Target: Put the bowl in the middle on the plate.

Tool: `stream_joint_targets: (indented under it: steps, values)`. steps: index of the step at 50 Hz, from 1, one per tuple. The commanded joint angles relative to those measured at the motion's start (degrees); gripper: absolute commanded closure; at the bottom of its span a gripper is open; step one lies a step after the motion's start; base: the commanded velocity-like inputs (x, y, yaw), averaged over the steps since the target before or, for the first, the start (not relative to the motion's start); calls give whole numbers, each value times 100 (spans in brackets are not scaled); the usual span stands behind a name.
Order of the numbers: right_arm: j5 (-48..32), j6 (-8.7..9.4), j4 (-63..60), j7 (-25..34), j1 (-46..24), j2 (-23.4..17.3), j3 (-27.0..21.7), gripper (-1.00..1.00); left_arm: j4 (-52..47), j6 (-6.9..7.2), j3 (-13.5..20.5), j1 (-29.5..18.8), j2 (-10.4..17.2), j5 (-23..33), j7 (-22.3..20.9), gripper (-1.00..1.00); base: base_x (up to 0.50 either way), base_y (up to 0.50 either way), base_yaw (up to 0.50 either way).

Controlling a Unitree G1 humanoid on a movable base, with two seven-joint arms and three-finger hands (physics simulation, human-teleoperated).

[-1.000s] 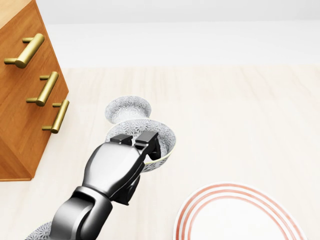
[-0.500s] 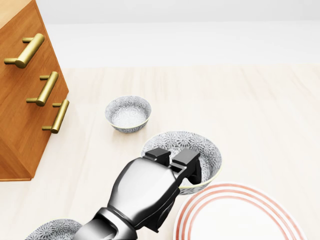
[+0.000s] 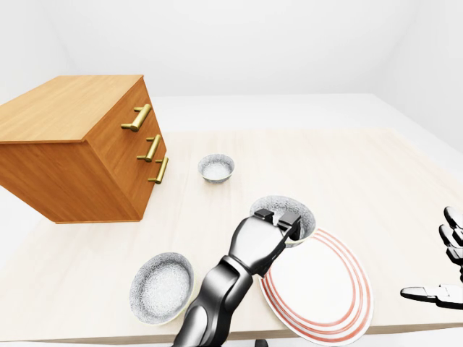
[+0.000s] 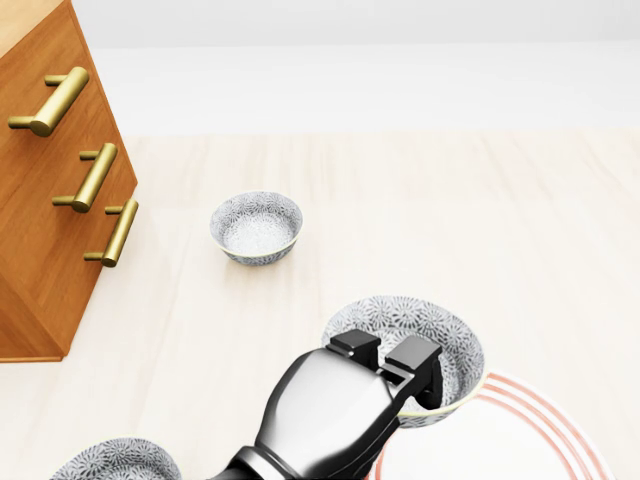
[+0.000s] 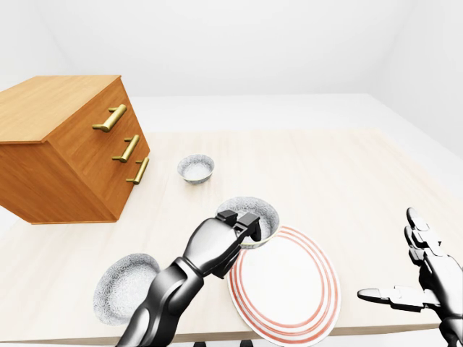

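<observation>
A big bowl [image 3: 161, 287] sits left of my left hand [image 4: 335, 415]. A small bowl [image 4: 256, 227] is up past it. My fingers are closed on the rim of the middle bowl [image 4: 400, 318]. It is over the edge of the plate [image 3: 325, 296], just right of that hand. Far right, my right hand [image 5: 434, 285] is empty, with its fingers spread.

I read this as a simulated home dining setup: a pale wooden table [image 3: 376, 173] fills my left-eye view, with a wooden drawer chest [image 3: 79, 155] with brass handles [image 3: 137, 118] sitting on it at 10 o'clock. Tableware backs that up: red-ringed plate [image 3: 325, 289] at 5 o'clock, patterned bowl [image 3: 161, 287] at 7, smaller bowl [image 3: 216, 167] just above centre. Blank white walls [image 3: 253, 43] at 12, flat and featureless like a simulator render.
</observation>
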Motion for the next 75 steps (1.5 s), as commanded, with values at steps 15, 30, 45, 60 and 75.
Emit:
stream_joint_targets:
  steps: [15, 30, 45, 60, 75]
  values:
    - [-34, 0, -3, 0, -8, -4, 18, -100, 445, 0, -476, 15, -156, -259, 400, 100, 0, 0, 0]
    - [-34, 0, -55, 0, 23, 32, 4, -100, 622, 0, -641, 35, -179, -201, 551, 100, 0, 0, 0]
    - [-39, 0, 23, 0, 21, 22, 15, -100, 751, 0, -957, 184, -196, -76, 794, 100, 0, 0, 0]
    - [-50, 0, 39, 0, 15, 27, 32, -100, 881, 0, -946, 168, -194, -110, 860, 100, 0, 0, 0]
    - [-50, 0, 4, 0, 13, 27, 24, -100, 956, 0, -1070, 165, -223, -54, 809, 100, 0, 0, 0]
